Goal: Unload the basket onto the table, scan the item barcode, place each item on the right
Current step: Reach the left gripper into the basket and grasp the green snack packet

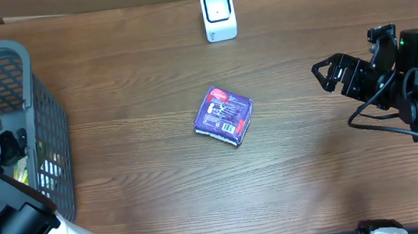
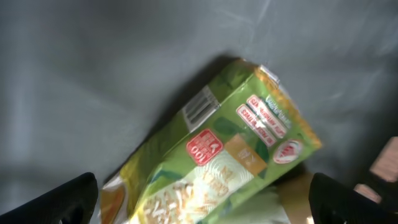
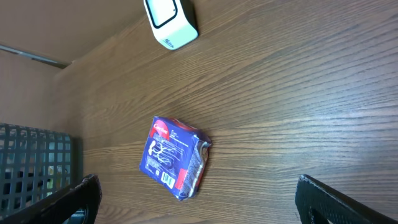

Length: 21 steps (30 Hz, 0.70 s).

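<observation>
At 9 o'clock a grey basket (image 1: pixel 43 110) stands on the bench (image 1: pixel 147 192). The left gripper (image 2: pixel 205 208) hangs inside it, jaws wide apart over a green packet (image 2: pixel 230 143) that lies tilted with its barcode (image 2: pixel 199 109) facing up. A purple packet (image 1: pixel 224 115) lies flat at the bench's centre. A white scanner (image 1: pixel 218 15) stands at 12 o'clock. At 3 o'clock the right gripper (image 1: pixel 333 74) hovers, jaws wide apart and empty, well apart from the purple packet.
</observation>
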Each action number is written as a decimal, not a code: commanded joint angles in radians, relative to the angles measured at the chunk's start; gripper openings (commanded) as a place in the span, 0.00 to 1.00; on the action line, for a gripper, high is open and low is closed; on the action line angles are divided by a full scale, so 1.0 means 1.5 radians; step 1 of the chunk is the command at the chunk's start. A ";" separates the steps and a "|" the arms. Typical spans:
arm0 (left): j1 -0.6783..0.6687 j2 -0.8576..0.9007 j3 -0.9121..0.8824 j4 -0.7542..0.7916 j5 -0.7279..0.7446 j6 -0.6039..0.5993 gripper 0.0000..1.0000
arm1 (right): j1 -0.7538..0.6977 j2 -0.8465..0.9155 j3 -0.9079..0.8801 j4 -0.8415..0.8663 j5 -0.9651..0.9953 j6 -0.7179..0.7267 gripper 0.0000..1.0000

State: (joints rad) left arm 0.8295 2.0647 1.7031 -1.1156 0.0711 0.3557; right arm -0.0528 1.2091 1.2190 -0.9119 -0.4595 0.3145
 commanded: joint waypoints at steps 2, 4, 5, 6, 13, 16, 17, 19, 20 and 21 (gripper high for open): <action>-0.013 0.006 -0.059 0.028 -0.076 0.052 0.99 | -0.003 -0.004 0.017 0.004 0.004 0.001 1.00; -0.013 0.006 -0.081 0.045 -0.089 0.052 0.96 | -0.003 -0.004 0.017 0.004 0.004 0.001 1.00; -0.013 0.006 -0.091 0.054 -0.087 0.052 0.95 | -0.003 -0.004 0.017 0.004 0.004 0.001 1.00; -0.013 0.006 -0.099 0.063 -0.086 0.050 0.92 | -0.003 -0.004 0.017 0.005 0.004 0.001 1.00; -0.014 0.006 -0.111 0.103 -0.087 0.017 0.38 | -0.003 -0.004 0.017 0.012 0.004 0.007 1.00; -0.014 0.006 -0.111 0.122 -0.087 -0.038 0.24 | -0.003 -0.004 0.017 0.017 0.004 0.021 1.00; -0.014 0.006 -0.111 0.126 -0.087 -0.060 0.20 | -0.003 -0.004 0.017 0.017 0.004 0.021 1.00; -0.014 0.006 -0.109 0.128 -0.086 -0.085 0.16 | -0.003 -0.004 0.017 0.017 0.004 0.021 1.00; -0.015 0.006 -0.106 0.128 -0.086 -0.101 0.13 | -0.003 -0.004 0.017 0.017 0.004 0.021 1.00; -0.016 0.006 -0.101 0.127 -0.086 -0.114 0.11 | -0.003 -0.004 0.017 0.017 0.004 0.021 1.00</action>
State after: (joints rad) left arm 0.8127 2.0533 1.5574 -0.9302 -0.0792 0.2913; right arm -0.0525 1.2091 1.2190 -0.8917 -0.4595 0.3367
